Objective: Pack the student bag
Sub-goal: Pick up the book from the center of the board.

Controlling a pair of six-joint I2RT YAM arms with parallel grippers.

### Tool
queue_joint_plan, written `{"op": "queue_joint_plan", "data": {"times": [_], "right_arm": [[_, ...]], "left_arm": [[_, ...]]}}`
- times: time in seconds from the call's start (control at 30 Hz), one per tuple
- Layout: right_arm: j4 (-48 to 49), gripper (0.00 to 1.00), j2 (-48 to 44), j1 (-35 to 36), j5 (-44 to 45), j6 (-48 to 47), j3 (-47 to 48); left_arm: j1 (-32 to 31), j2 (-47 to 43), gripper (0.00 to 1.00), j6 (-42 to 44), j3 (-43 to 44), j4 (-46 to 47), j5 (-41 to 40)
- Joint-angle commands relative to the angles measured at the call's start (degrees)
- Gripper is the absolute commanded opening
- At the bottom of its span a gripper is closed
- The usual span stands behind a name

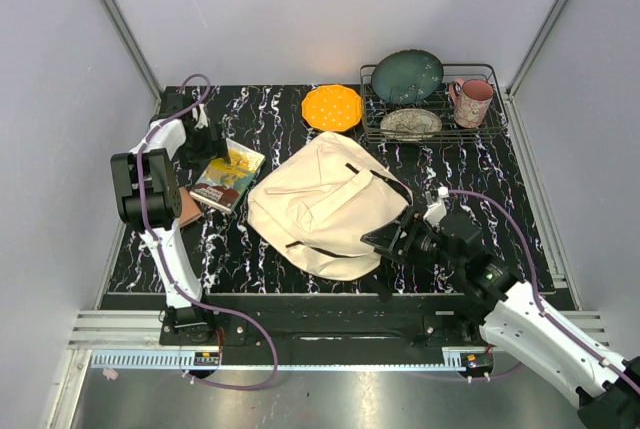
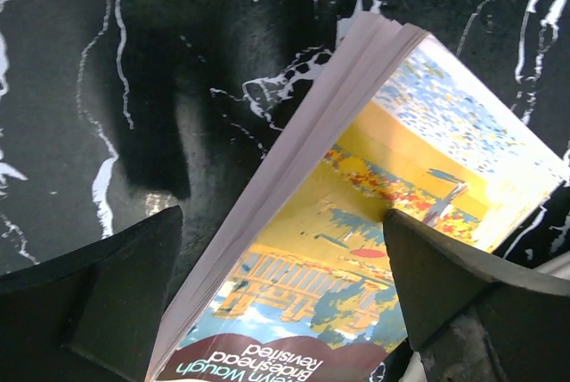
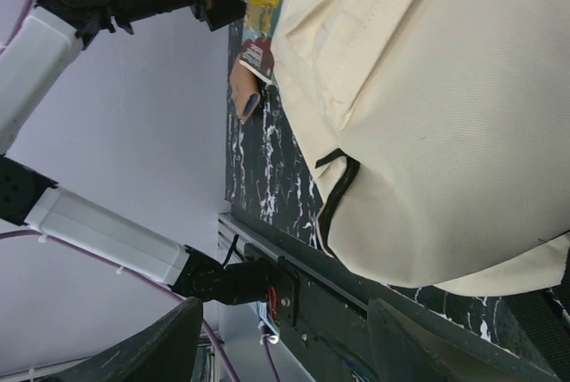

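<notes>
Your surface (image 1: 480, 189) carries the student bag (image 1: 320, 204) at its middle, lying slumped on its side; I cannot tell whether its mouth is unzipped. Far right stands a wire rack (image 1: 495, 119) of dishes, well clear. Your right pincer (image 1: 392, 241) sits at the bag's near-right edge, jaws apart on nothing, probably placed to lift the fabric. Your left pincer (image 2: 280, 257) hangs jaws wide over the yellow book (image 1: 228, 176) at far left, ready to grasp it. A brown book (image 1: 188, 207) lies near it, partly under the arm. The orange plate (image 1: 332, 107) beyond the bag obstructs nothing.
</notes>
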Motion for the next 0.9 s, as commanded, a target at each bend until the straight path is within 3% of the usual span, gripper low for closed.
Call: {"op": "queue_joint_plan", "data": {"times": [0.0,0.27,0.5,0.63,0.73,0.8,0.87], "right_arm": [[1.89,0.79,3.28,0.35,-0.29,-0.2,2.5],[1.37,0.79,3.72,0.35,0.23,-0.11,1.71],[-1.01,0.79,3.02,0.34,0.67,0.24,1.01],[-1.97,0.79,1.79,0.35,1.03,0.5,0.57],[-3.03,0.79,1.26,0.35,1.46,0.5,0.48],[-3.64,0.79,0.82,0.35,1.73,0.42,0.48],[-3.91,0.79,0.56,0.35,1.73,0.59,0.39]], "left_arm": [[0.17,0.07,0.97,-0.17,1.22,2.71,4.74],[0.08,-1.95,0.74,0.53,-0.18,2.36,12.99],[-0.01,-2.13,0.48,1.5,0.25,0.08,21.87],[-0.01,-1.95,0.26,2.03,0.95,-1.33,23.97],[-0.27,-2.47,0.24,2.64,0.78,-1.68,27.22],[-0.71,-2.39,0.37,3.87,0.61,-2.38,27.94],[-1.32,-1.78,0.43,4.75,1.04,-3.26,28.12]]}}
